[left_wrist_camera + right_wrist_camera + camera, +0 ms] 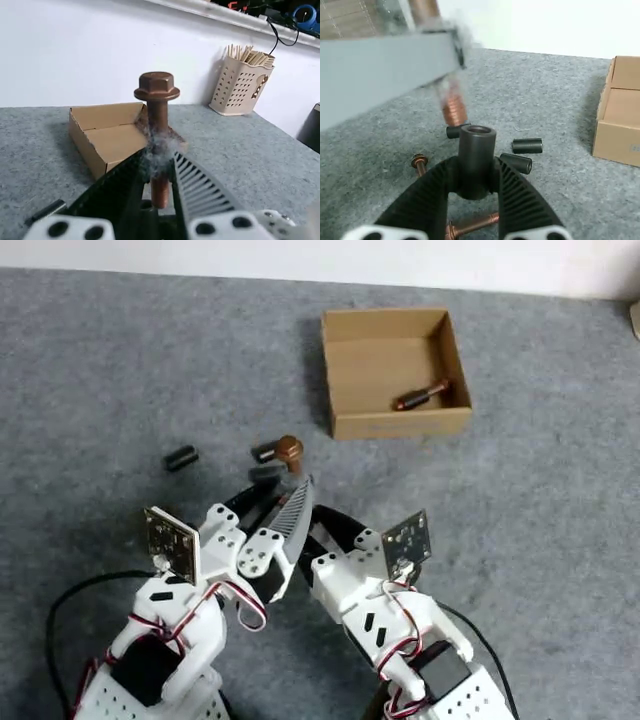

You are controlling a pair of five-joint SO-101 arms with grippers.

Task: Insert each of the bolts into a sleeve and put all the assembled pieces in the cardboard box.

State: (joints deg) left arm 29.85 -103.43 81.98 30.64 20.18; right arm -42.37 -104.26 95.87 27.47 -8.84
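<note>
The left gripper point(159, 159) was clamped on the bolt point(156, 89) partway down its shank. The hexagonal head stood clear of the fingers and pointed toward the cardboard box point(400, 424), just short of its near corner. The right gripper point(476, 167) was closed around the middle of a dark sleeve point(476, 150), held upright with its open bore uppermost, a little farther from the box than the bolt's head.

The bolt looked like solid metal: stiff, dense for its bulk and smooth on the shank, with threads toward the tip. A hold below the head would probably suit it best, as that leaves the threaded end free to enter. The sleeve seemed a hard, slick cylinder that would likely roll if dropped, so a grip across its waist with the mouth open should serve.

One assembled piece point(421, 396) lay inside the box, against its near wall. Three loose sleeves point(181, 457) lay on the table point(560, 490), well apart from the box on the side of its near corner. Two spare bolts point(420, 163) also lay well apart from it. A perforated holder point(241, 82) stood well beyond the box by the wall.

The bolt's threaded end was smeared, and so was the place where the pads met the shank. I could not tell whether the tip sat over the bore or beside it. From above, the left arm's fingers lay across that meeting point.
</note>
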